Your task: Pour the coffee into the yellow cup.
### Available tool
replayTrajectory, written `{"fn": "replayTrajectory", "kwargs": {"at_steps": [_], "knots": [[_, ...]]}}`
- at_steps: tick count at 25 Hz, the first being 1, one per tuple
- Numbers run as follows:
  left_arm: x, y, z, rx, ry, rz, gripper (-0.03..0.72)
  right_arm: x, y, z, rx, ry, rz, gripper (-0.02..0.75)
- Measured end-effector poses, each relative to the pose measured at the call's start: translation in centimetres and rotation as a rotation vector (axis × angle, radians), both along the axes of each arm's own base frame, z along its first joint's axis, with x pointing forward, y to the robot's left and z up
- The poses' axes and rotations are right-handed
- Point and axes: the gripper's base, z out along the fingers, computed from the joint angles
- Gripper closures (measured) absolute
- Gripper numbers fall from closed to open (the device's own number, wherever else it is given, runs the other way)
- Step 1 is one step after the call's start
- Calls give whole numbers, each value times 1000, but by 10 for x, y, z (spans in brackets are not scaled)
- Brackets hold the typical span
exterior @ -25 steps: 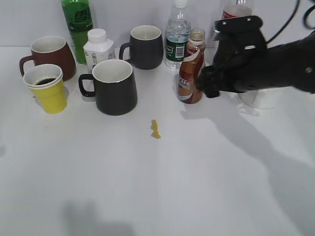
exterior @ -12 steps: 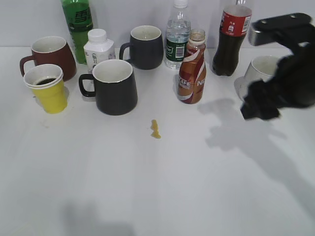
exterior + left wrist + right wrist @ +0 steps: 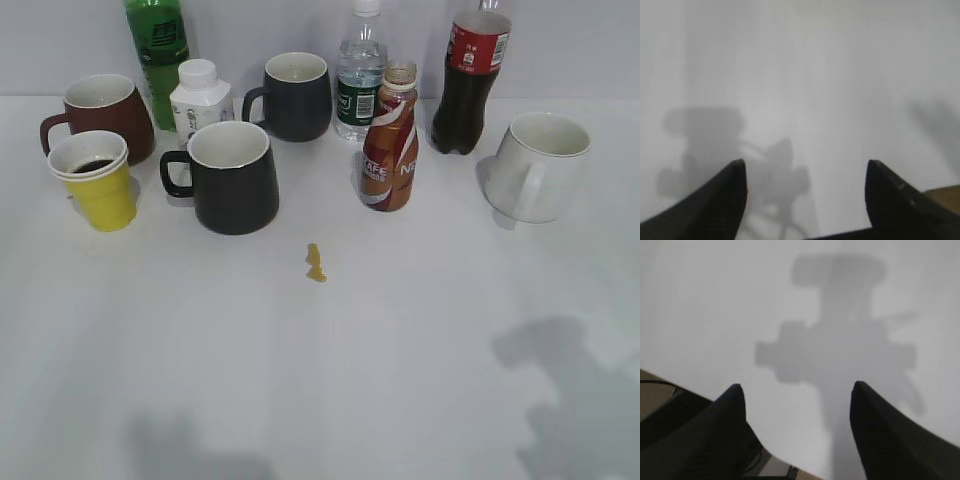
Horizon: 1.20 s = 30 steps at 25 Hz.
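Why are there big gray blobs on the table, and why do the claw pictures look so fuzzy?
Exterior view: the gray patches on the table are soft shadows with no arm in sight. Left wrist view: the left claw is blurry above a shadow. Right wrist view: the right claw is blurry too, over a cross-shaped shadow.

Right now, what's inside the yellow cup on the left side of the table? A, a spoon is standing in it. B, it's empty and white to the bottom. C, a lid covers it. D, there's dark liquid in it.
D: the exterior view shows a dark pool inside the white rim of the yellow cup, with no lid or spoon, while the coffee bottle stands upright mid-table.
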Motion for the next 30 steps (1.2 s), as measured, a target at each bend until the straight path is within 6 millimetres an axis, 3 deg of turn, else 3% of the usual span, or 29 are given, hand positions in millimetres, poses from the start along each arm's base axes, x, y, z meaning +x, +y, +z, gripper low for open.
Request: {"fn": "replayTrajectory", "kwargs": {"at_steps": [7, 13, 18, 30], "knots": [[1, 0, -1, 50, -146, -60, 125, -65, -39, 10, 26, -267, 8, 251], [3, 0, -3, 52, -159, -62, 125, -99, -58, 10, 68, -442, -7, 254], [3, 0, -3, 52, -160, -62, 125, -109, -63, 11, 101, -503, -15, 256], [3, 0, -3, 52, -166, -62, 125, -109, -64, 11, 102, -504, -16, 256]]}}
